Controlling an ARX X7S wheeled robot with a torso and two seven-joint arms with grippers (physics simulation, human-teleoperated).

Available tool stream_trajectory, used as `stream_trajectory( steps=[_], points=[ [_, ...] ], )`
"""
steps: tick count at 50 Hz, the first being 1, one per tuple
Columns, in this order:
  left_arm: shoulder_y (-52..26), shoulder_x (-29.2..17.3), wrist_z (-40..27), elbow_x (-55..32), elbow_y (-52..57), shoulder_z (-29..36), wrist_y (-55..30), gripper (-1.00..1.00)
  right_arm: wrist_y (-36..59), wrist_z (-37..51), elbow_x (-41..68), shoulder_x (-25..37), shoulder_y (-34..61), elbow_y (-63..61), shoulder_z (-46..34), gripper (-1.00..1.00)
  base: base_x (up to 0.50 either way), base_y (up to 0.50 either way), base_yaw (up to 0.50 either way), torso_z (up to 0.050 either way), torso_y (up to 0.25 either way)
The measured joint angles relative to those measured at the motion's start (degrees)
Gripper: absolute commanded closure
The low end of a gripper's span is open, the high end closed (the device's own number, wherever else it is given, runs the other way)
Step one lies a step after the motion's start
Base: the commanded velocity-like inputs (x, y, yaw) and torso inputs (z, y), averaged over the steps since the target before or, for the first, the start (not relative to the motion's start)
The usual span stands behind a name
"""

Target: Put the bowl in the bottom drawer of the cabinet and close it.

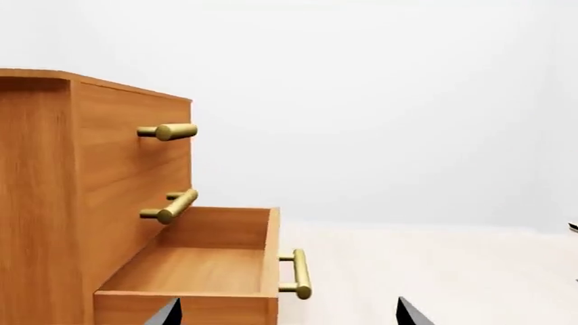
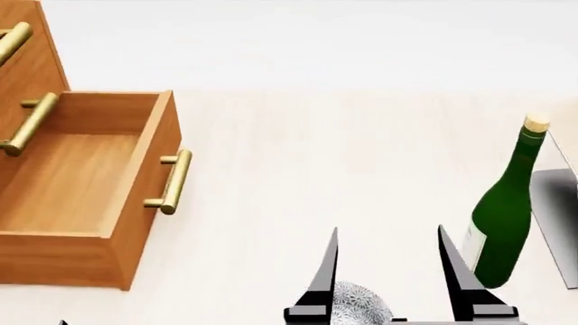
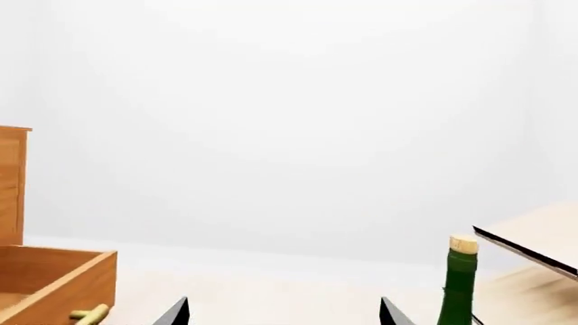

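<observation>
Bottom drawer (image 2: 81, 183): it stands pulled out of the cabinet (image 1: 54, 203) at the far left of the table (image 2: 316, 169), and its wooden floor shows bare, so you have an open box ready to take the bowl from above.
Drawer handle (image 2: 172, 181): the brass bar faces right, toward the open table, which leaves it easy to push when you close up.
Upper drawers: the 2 above sit flush with the cabinet face, so nothing overhangs the open drawer.
Bowl (image 2: 359, 303): only a patterned sliver shows at the near edge of the head view, below the 2 dark fingers of the right gripper (image 2: 390, 271); it is well apart from the drawer, on the near right.
Right gripper: its jaws stand spread above the table; the right-hand finger shows clear of the bowl, but I cannot tell whether the left-hand one touches it, so treat the bowl as not yet grasped.
Left gripper (image 1: 284, 313): its 2 fingertips sit wide apart with nothing between them, aimed at the drawer's side as if waiting for the closing push.
Wine bottle (image 2: 504, 210): upright, just right of the right gripper; my judgement is that a lift swung rightward could knock it, so carry the bowl left.
</observation>
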Motion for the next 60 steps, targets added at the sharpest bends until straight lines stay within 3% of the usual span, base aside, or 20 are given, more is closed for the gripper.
stream_trajectory(
  steps=[37, 47, 60],
  points=[
    [-0.18, -2.17, -2.11, -0.93, 0.53, 1.4, -0.21, -1.0, 0.21, 1.62, 1.67, 1.68, 0.4, 0.25, -1.85, -1.0, 0.0, 0.5, 0.0, 0.0, 0.0],
    [-0.22, -2.67, -2.6, -0.85, 0.4, 1.75, -0.12, -1.0, -0.18, 2.31, 2.79, 1.7, 0.43, 0.36, -1.46, -1.0, 0.02, 0.02, 0.0, 0.0, 0.0],
    [-0.29, -3.22, -3.14, -0.81, 0.39, 2.32, -0.16, -1.0, -0.87, 3.05, 3.91, 2.06, 0.43, 0.6, -1.14, -1.0, 0.49, 0.0, 0.0, 0.0, 0.0]
  ],
)
